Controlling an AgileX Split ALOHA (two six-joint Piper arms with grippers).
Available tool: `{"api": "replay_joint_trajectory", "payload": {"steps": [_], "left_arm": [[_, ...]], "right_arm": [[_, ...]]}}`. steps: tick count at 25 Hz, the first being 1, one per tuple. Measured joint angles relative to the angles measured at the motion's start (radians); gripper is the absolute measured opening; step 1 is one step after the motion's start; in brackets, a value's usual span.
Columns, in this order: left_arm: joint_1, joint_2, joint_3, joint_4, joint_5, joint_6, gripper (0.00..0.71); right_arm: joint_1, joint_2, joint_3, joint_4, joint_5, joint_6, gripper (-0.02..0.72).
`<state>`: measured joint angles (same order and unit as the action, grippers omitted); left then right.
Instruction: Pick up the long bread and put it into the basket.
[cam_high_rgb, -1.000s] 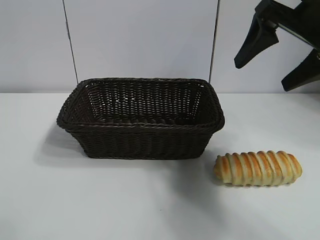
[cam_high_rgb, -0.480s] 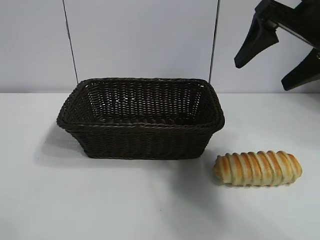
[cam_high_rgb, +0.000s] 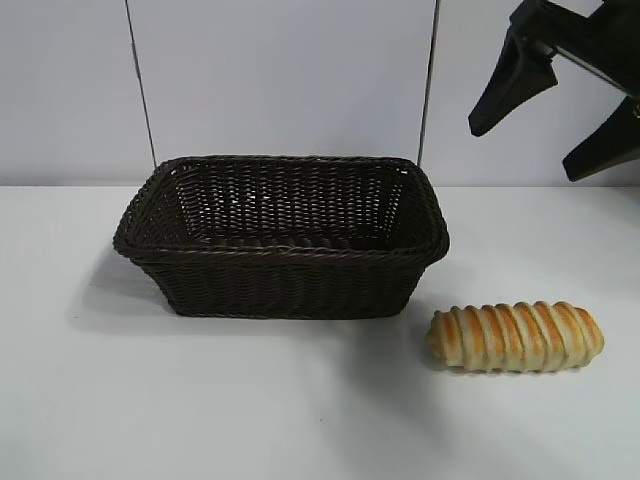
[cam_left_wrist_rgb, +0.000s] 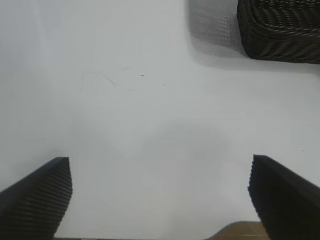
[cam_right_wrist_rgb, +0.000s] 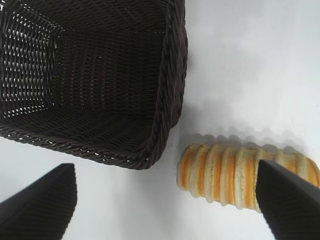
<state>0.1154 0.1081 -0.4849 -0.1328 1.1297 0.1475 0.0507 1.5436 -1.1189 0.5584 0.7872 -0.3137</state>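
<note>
The long bread (cam_high_rgb: 516, 337), a golden-brown ridged loaf, lies on the white table to the right of and in front of the basket (cam_high_rgb: 281, 238). The dark brown wicker basket stands empty at the table's middle. My right gripper (cam_high_rgb: 540, 140) hangs open and empty high above the table at the upper right, above and behind the bread. In the right wrist view its open gripper (cam_right_wrist_rgb: 165, 187) looks down on the bread (cam_right_wrist_rgb: 235, 175) and the basket's corner (cam_right_wrist_rgb: 165, 115). My left gripper (cam_left_wrist_rgb: 160, 182) is open and empty over bare table; it is out of the exterior view.
The white table (cam_high_rgb: 250, 400) runs wide in front of and beside the basket. A pale wall (cam_high_rgb: 280, 80) with two dark vertical lines stands behind. The left wrist view shows a basket corner (cam_left_wrist_rgb: 280, 30) far off.
</note>
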Motion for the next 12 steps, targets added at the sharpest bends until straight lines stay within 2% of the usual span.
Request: {"api": "replay_joint_trajectory", "payload": {"steps": [6,12], "left_arm": [[0.000,-0.007,0.000,0.000,0.000,0.000,0.689],[0.000,-0.112,0.000,0.000,0.000,0.000,0.689]], "right_arm": [[0.000,0.000,0.000,0.000,0.000,-0.002,0.694],[0.000,0.000,0.000,0.002,0.000,-0.002,0.694]]}}
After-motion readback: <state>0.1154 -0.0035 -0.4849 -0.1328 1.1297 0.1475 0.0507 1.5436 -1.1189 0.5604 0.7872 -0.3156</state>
